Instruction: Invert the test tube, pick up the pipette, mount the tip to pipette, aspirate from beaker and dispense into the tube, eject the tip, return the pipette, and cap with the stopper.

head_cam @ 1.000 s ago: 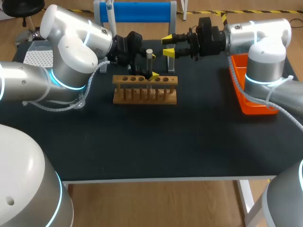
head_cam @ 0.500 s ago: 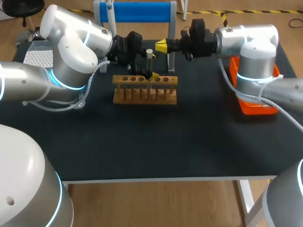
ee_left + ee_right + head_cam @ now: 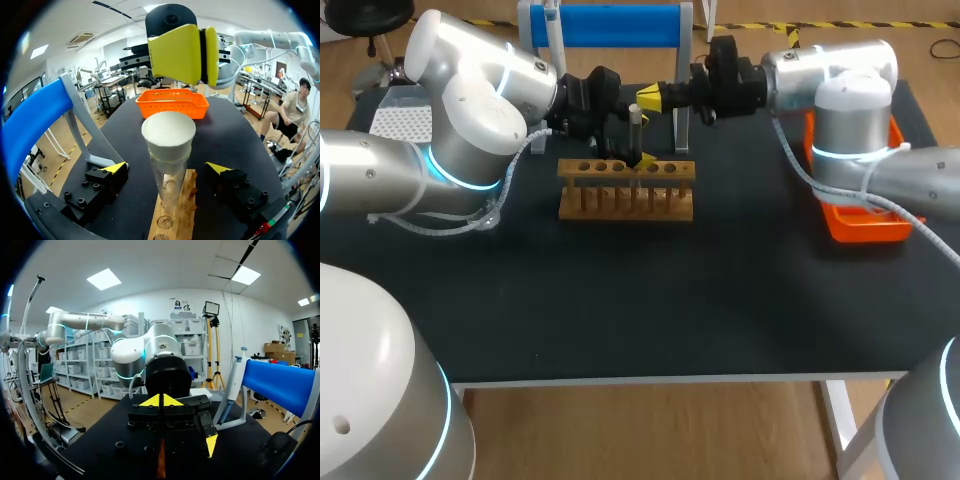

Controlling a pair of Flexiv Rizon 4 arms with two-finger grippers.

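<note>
**A:** Tube position?

**B:** Test tube [image 3: 635, 135] is standing upright in the wooden rack [image 3: 625, 190], in a hole right of the rack's middle. The rack is sitting on the far half of the black table [image 3: 720, 300]. A pale stopper [image 3: 168, 132] is sitting in the tube's mouth.

**A:** Left claw?

**B:** Left gripper [image 3: 167, 168] is hanging low at the rack with its fingers spread wide, released. The tube is rising between them with a clear gap on each side, so nothing is being grasped.

**A:** Right claw?

**B:** Right gripper [image 3: 201, 50] is coming in level from the right. Its yellow pads are pressing flat against each other, clenched on nothing. It is hovering just above the stopper and a little beyond it, with no contact that I can make out.

**A:** Pipette?

**B:** Pipette [image 3: 234, 382] is hanging on the blue stand [image 3: 610, 25] at the table's far edge, behind the rack.

**A:** Anything else?

**B:** Orange tray [image 3: 850, 232] is lying at the right edge, partly under the right arm.
</note>
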